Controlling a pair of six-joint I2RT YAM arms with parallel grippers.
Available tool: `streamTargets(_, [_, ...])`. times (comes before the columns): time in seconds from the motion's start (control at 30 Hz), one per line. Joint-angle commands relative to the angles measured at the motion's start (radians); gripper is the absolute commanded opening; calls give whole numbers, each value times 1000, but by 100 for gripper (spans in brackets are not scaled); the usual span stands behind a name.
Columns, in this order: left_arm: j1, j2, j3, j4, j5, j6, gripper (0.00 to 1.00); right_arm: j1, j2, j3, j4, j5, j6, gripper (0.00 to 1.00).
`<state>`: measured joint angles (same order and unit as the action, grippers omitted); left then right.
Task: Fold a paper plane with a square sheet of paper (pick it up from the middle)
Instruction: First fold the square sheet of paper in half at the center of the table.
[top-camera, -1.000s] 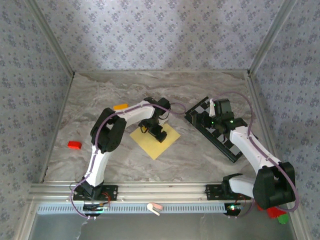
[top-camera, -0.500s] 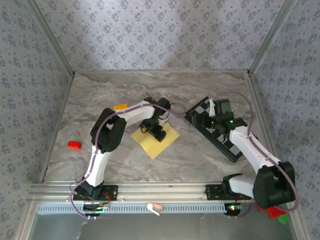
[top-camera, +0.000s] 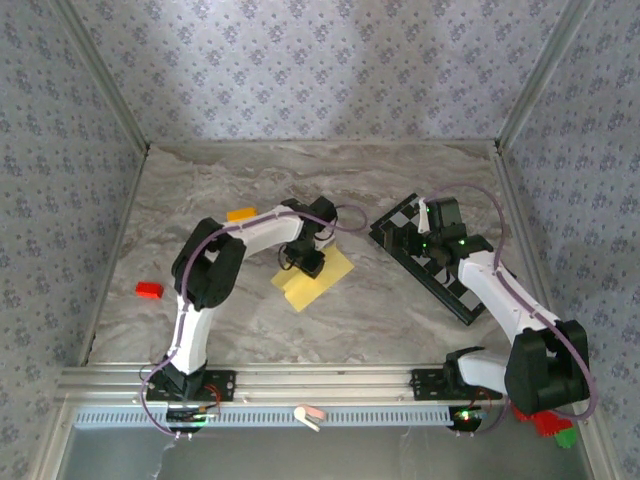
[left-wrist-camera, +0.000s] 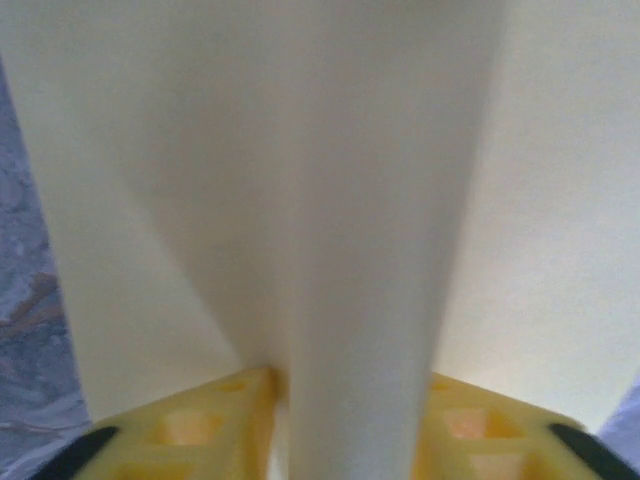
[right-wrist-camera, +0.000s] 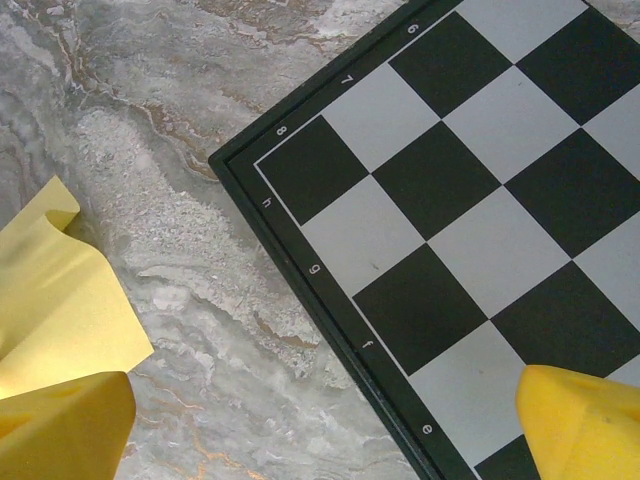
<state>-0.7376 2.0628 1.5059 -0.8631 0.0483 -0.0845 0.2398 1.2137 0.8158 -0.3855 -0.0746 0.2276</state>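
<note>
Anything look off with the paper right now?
The square sheet of paper is bunched into a raised ridge where the left gripper pinches its middle, and one corner curls up. That fits a middle pick; nothing else stands out.

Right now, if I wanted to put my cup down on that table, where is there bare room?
Widest: the bare table between the square sheet of paper and the near rail. Also the strip along the back wall, beyond the orange block. Crowded: the middle, where the left gripper pinches the paper beside the checkered board.
</note>
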Motion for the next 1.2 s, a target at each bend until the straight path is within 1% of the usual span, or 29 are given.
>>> streamTargets(0.0, [26, -96, -63, 106, 138, -60, 24, -4, 1, 4, -15, 27, -3, 100])
streamTargets(0.1, [56, -219, -174, 268, 342, -127, 14, -4, -14, 9, -29, 38, -5, 100])
streamTargets(0.17, [92, -310, -285, 412, 519, -232, 15, 0, -28, 10, -35, 37, 1, 100])
streamTargets(0.23, [124, -367, -384, 545, 651, -332, 15, 11, -41, 10, -40, 37, 11, 100])
streamTargets(0.3, [133, -411, -475, 650, 690, -412, 17, 45, -46, 8, -41, 35, 11, 100])
streamTargets(0.4, [129, -439, -597, 816, 737, -537, 19, 136, -39, 3, -28, 43, -7, 100])
streamTargets(0.53, [131, -456, -708, 949, 720, -634, 19, 225, -22, 2, -15, 20, -27, 100])
streamTargets(0.63, [131, -442, -754, 989, 703, -660, 20, 267, 11, 3, 0, -37, -36, 100])
streamTargets(0.77, [131, -422, -795, 1029, 693, -677, 21, 319, 78, 7, 24, -135, -39, 95])
streamTargets(0.9, [133, -407, -818, 1028, 671, -676, 22, 392, 149, 21, 73, -147, -20, 83])
streamTargets(1.07, [137, -392, -850, 1036, 644, -673, 23, 426, 242, 28, 158, -160, 33, 52])
streamTargets(1.1, [138, -391, -857, 1037, 639, -673, 23, 429, 266, 30, 178, -167, 42, 48])
streamTargets(1.17, [139, -391, -869, 1036, 628, -667, 25, 436, 310, 40, 206, -183, 56, 43])
